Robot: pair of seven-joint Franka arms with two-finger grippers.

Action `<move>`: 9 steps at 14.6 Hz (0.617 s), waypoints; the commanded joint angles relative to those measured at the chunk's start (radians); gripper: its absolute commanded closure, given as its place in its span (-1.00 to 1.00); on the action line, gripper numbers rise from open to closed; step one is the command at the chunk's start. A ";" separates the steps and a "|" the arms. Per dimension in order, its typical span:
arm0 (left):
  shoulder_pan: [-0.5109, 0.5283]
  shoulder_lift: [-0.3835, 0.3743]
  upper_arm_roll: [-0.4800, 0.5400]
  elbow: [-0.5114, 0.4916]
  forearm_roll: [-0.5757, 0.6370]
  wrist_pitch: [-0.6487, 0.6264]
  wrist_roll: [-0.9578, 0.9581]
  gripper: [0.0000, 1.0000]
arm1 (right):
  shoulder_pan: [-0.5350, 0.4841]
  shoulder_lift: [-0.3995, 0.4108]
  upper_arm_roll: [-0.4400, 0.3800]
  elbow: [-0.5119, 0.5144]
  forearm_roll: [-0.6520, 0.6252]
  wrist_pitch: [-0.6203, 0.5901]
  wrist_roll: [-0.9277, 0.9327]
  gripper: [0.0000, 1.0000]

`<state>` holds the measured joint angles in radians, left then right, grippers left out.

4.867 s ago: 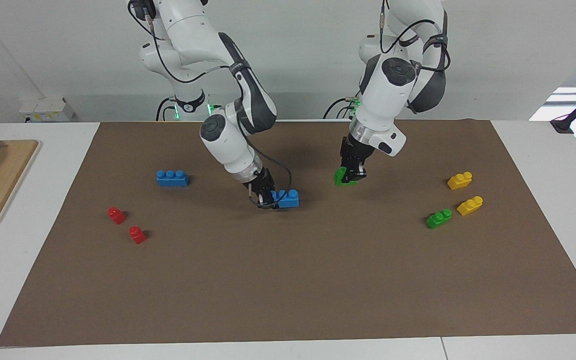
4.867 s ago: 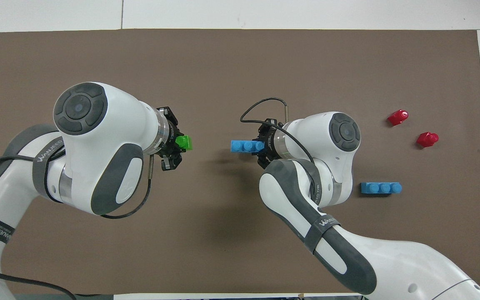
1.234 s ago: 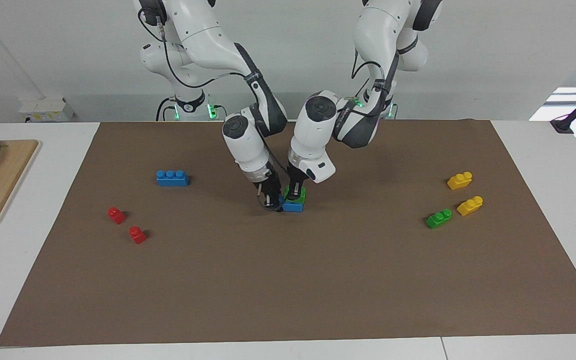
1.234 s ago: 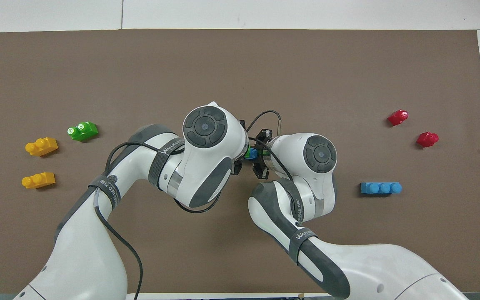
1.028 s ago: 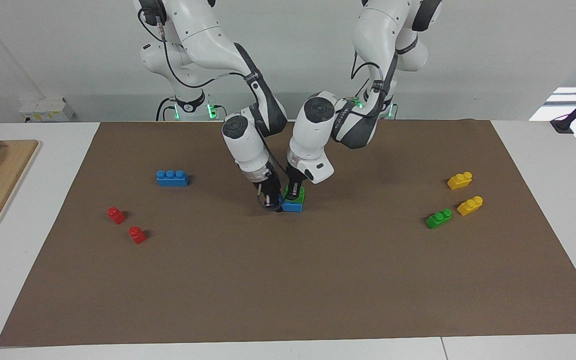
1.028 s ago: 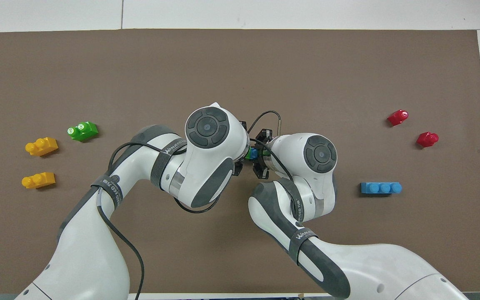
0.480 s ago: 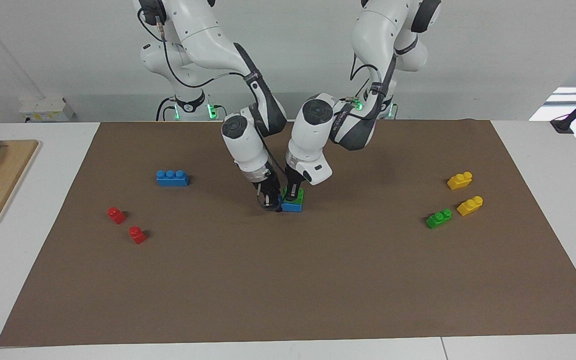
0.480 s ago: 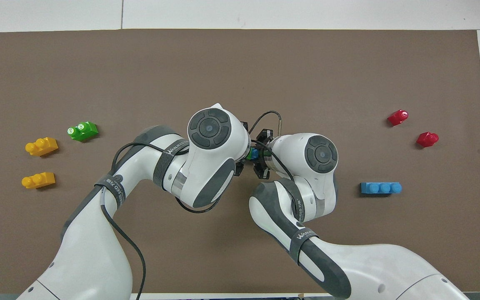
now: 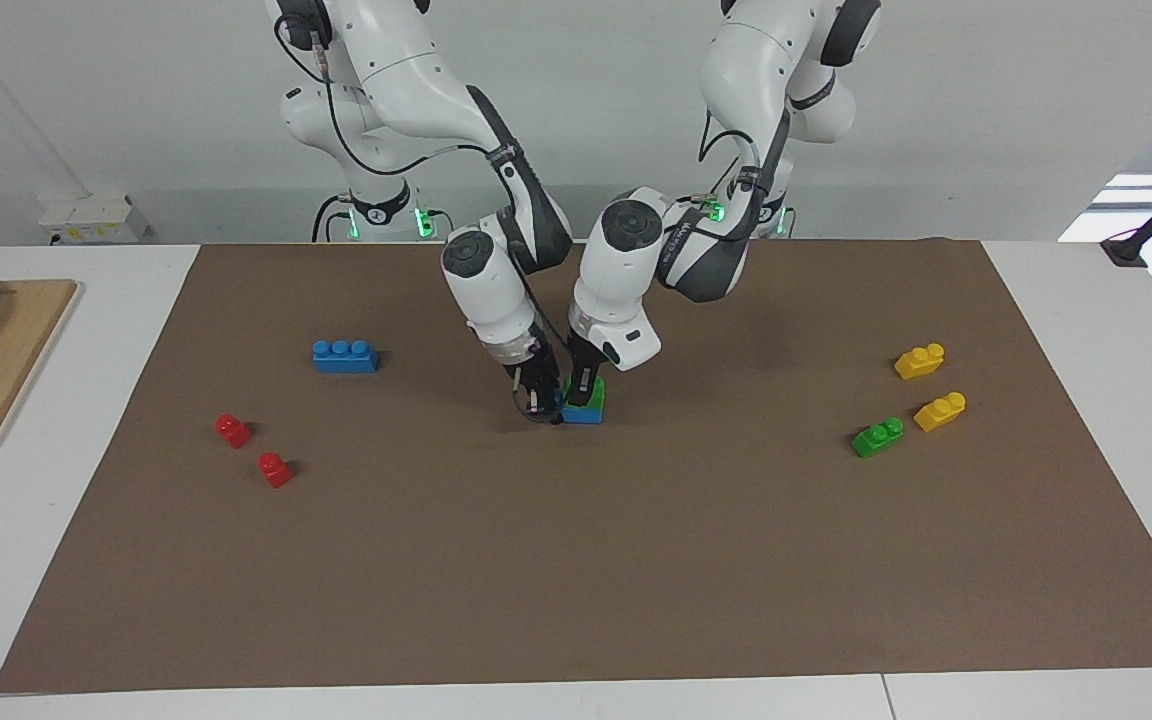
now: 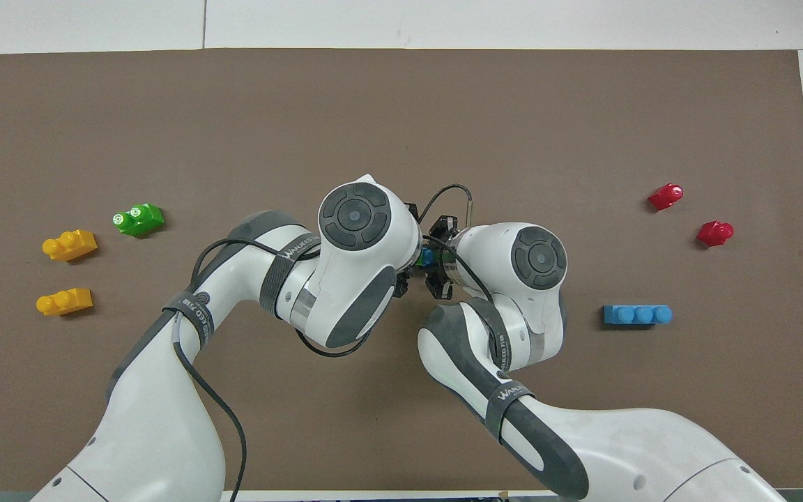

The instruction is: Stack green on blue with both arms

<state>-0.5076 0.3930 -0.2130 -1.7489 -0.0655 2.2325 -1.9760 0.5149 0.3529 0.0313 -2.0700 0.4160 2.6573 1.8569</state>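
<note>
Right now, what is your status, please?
Right gripper shut on blue brick. Left gripper at green brick, which sits on blue. Nothing in the way.

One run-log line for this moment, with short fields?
stage: green on blue | right gripper: shut on blue | left gripper: at green | spares: untouched

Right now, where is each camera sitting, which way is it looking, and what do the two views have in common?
Facing view: high across the table, facing the robots; both arms show, cut off at the top, left gripper and right gripper at the green brick stacked on the blue brick.
Overhead view: high above the robots' end, looking steeply down; arms enter from the bottom, wrists hiding most of the stack.
Shared: brown mat, spare blue brick, half a turn apart.
</note>
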 commanded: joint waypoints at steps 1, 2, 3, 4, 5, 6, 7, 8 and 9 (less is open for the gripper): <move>-0.006 0.030 0.017 0.097 0.009 -0.080 0.011 -1.00 | -0.019 0.003 0.002 -0.041 -0.003 0.035 -0.041 1.00; -0.005 0.021 0.021 0.098 0.007 -0.085 0.011 -1.00 | -0.019 0.003 0.001 -0.038 -0.003 0.035 -0.041 1.00; 0.007 0.014 0.021 0.101 0.009 -0.102 0.014 -1.00 | -0.021 0.003 0.002 -0.038 -0.002 0.033 -0.039 1.00; 0.032 -0.008 0.020 0.101 0.009 -0.128 0.017 -1.00 | -0.021 0.003 0.002 -0.038 -0.002 0.033 -0.036 1.00; 0.052 -0.040 0.020 0.098 0.009 -0.151 0.020 -1.00 | -0.021 0.003 0.002 -0.036 -0.002 0.030 -0.035 1.00; 0.069 -0.071 0.020 0.092 0.007 -0.165 0.022 -1.00 | -0.022 0.003 0.002 -0.033 -0.002 0.027 -0.036 0.36; 0.087 -0.091 0.020 0.092 0.007 -0.192 0.028 -1.00 | -0.024 0.005 0.002 -0.028 -0.002 0.023 -0.035 -0.23; 0.104 -0.106 0.021 0.092 0.007 -0.223 0.032 -1.00 | -0.024 0.005 0.002 -0.019 0.000 0.018 -0.032 -0.54; 0.125 -0.127 0.021 0.089 0.009 -0.259 0.052 -1.00 | -0.024 0.006 0.002 -0.010 0.010 0.010 -0.031 -0.80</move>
<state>-0.4178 0.3225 -0.1907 -1.6426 -0.0637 2.0451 -1.9563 0.5108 0.3539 0.0279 -2.0712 0.4159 2.6572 1.8566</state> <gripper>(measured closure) 0.000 0.511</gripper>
